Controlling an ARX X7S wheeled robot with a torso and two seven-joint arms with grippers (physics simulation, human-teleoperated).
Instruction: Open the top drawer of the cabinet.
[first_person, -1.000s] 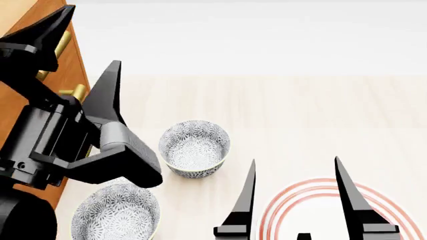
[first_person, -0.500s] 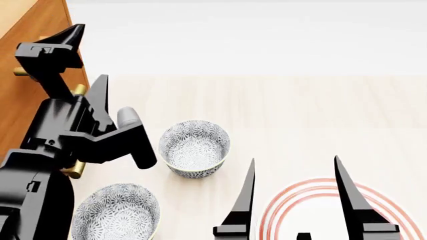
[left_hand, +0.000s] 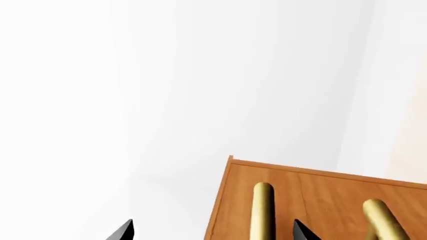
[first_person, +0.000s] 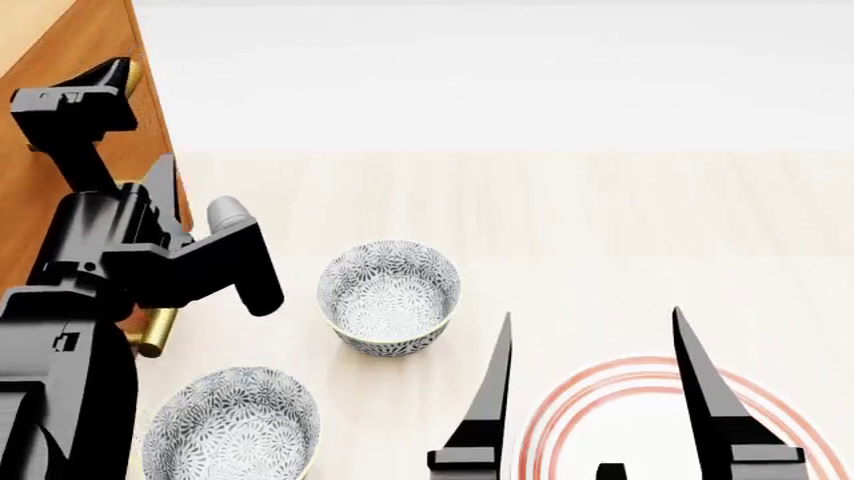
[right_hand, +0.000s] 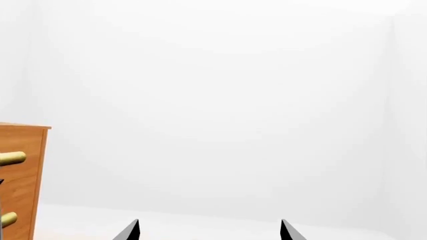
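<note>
The cabinet (first_person: 54, 110) stands at the left edge of the head view, its orange-brown front turned toward the pale wooden table (first_person: 574, 220). The left gripper (first_person: 127, 125) is raised against that front with its fingers spread wide — one dark fingertip (first_person: 110, 75) lies high over the wood, the other sits lower beside the cabinet's edge. In the left wrist view a brass handle (left_hand: 261, 210) runs between the two fingertips, though whether either finger touches it cannot be told; a second brass bar (left_hand: 381, 220) shows further along the front. Which of the two belongs to the top drawer (first_person: 34, 190) is not clear from these views, and no gap shows around the drawer front, so it looks closed. A short brass end (first_person: 151, 330) pokes out below the left arm. The right gripper (first_person: 594, 390) hovers low at the near edge of the table, jaws apart and empty, over a plate (first_person: 641, 415) with red rings. Two patterned bowls rest on the table — one (first_person: 388, 296) near the middle, another (first_person: 234, 425) nearer the robot, well apart from the plate.
</note>
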